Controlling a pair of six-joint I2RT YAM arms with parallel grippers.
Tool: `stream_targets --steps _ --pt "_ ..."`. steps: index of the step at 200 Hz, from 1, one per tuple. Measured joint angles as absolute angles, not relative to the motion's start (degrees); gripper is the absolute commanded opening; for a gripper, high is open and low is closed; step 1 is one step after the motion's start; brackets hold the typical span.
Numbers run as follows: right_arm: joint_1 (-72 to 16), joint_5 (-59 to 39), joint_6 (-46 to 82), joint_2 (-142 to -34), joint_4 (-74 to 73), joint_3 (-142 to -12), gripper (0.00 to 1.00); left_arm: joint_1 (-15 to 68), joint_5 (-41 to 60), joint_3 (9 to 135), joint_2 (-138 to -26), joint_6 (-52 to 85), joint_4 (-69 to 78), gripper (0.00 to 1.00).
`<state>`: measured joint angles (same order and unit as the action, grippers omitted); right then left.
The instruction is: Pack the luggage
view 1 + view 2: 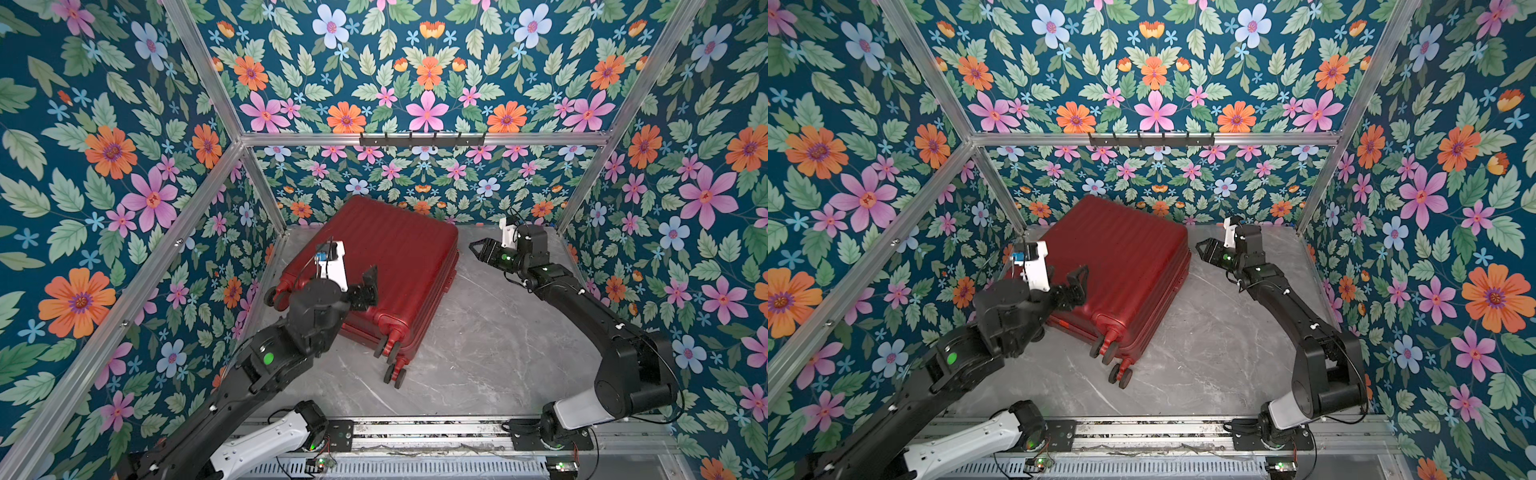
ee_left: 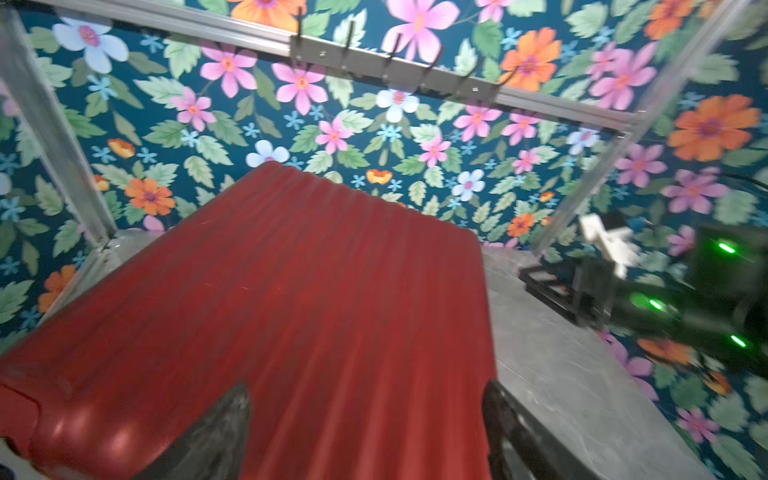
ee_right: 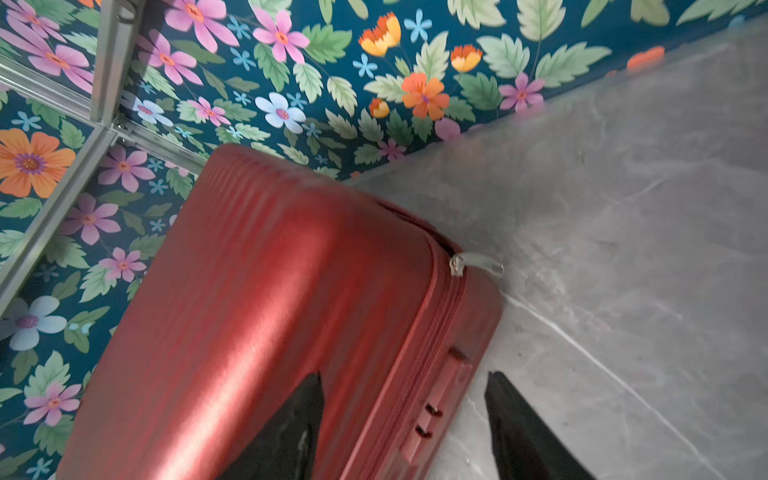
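Luggage [image 1: 386, 257] lies flat under my left claw [image 1: 369, 289], spread wide; my right claw [image 3: 403, 399], also parted, hangs beside it; only its wrist view shows the zipper pull [image 3: 478, 264].

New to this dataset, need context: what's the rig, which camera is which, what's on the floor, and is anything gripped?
These are two robot arms mounted on a rail at the front, each ending in a two-finger gripper. Both top views come from one stereo camera looking down into a flower-papered booth. The other two pictures come from cameras on the arms' wrists.

On the grey marble surface lies the luggage, a dark-red ribbed suitcase. It is closed and flat, with its wheels at the near end.

The left gripper is over the shell with its fingers apart. The right gripper stands off the suitcase's far right side, also open. Its wrist camera shows the zipper pull at a corner. Neither gripper holds anything.

A hook rack hangs on the back wall.
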<state>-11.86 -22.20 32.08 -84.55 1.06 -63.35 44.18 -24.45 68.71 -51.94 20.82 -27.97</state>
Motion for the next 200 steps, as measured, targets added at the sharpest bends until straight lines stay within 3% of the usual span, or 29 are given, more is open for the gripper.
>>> stream_targets --steps 39,110,141,200 --pt "-15.3 -23.1 31.8 -77.9 3.3 -55.3 0.65 30.2 -13.5 74.1 -61.6 19.2 -25.4 0.85" --pt "-27.1 -20.5 29.3 -68.1 2.8 -41.1 0.68 -2.9 7.8 85.6 -83.1 23.5 -17.8 0.79" --pt "-34.7 -17.3 29.1 -64.7 -2.3 -34.6 0.68 -6.5 11.0 91.2 -94.3 24.1 -18.2 0.78" --pt "-54.6 -1.2 23.6 -64.9 -20.1 -26.1 0.68 -6.7 15.1 111.0 -113.5 20.9 -25.9 0.76"
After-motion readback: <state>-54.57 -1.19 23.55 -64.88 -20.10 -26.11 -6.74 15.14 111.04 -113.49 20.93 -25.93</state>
